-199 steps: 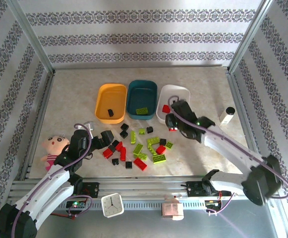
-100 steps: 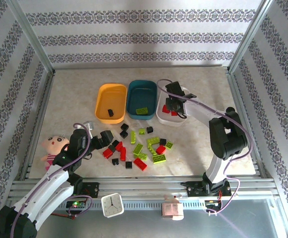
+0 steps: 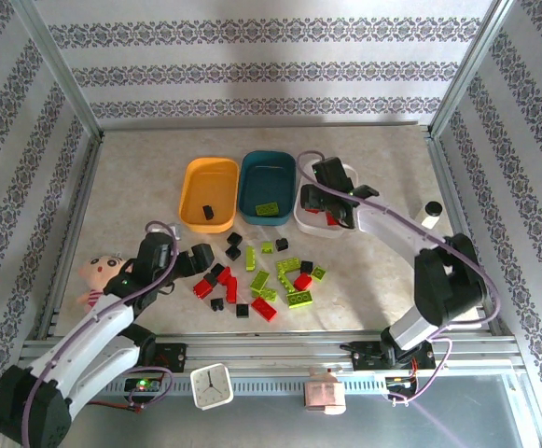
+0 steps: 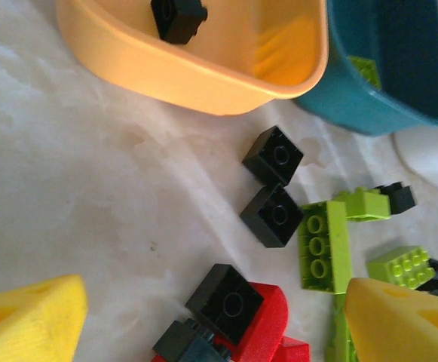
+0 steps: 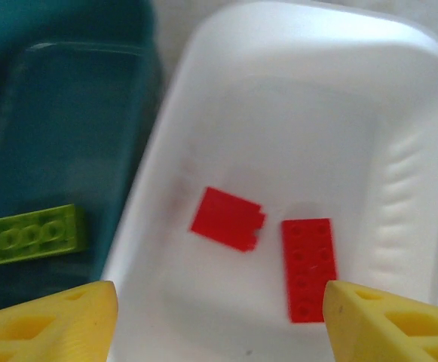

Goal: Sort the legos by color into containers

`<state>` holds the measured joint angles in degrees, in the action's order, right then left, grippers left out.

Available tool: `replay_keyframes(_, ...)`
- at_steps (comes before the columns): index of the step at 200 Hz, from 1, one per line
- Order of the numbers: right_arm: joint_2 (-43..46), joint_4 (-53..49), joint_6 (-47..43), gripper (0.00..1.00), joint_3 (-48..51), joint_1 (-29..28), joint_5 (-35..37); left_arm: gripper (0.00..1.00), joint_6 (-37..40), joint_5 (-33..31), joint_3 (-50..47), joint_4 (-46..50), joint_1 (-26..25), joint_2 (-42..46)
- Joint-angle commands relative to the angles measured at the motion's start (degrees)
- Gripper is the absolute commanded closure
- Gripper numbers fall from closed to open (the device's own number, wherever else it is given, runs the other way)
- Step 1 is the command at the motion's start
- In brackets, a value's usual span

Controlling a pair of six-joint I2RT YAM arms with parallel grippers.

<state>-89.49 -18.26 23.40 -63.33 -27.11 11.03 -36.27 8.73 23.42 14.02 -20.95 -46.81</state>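
where it lies, the long red lego parallels its tray.

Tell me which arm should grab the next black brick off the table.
Left. The left pincer, open, sits at the left edge of the pile, and its wrist view shows loose black bricks just ahead of it. The right pincer, also open, is over the white tray, beyond the pile.
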Motion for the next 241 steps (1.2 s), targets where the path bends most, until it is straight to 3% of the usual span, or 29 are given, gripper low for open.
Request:
replay_keyframes(1, 2.9, 2.3, 1.9, 0.28, 4.2, -2.1, -1.1, 0.14, 3.8, -2.8, 2.6, 3.5, -3.1, -4.3)
replay_keyframes(48, 6.6, 4.4, 4.5, 0.28, 10.1, -2.8, -2.3, 0.14, 10.5, -10.6, 9.1, -2.7, -11.3, -19.9)
replay_keyframes(106, 10.0, 4.3, 4.8, 0.27, 13.0, -1.7, -2.4, 0.28, 16.8, -16.7, 18.2, -4.1, -15.6, -38.1)
replay_keyframes(159, 12.4, 4.3, 5.1, 0.27, 13.9, -0.5, -2.7, 0.35, 18.6, -18.9, 18.8, -7.7, -16.8, -42.2)
replay_keyframes(214, 13.7, 4.3, 5.2, 0.27, 13.8, 0.2, -3.4, 0.36, 18.8, -17.7, 19.8, -10.3, -16.9, -46.2)
replay_keyframes(241, 13.9, 4.1, 5.1, 0.27, 13.8, 0.6, -3.8, 0.48, 18.5, -17.3, 20.3, -10.3, -16.9, -46.8)
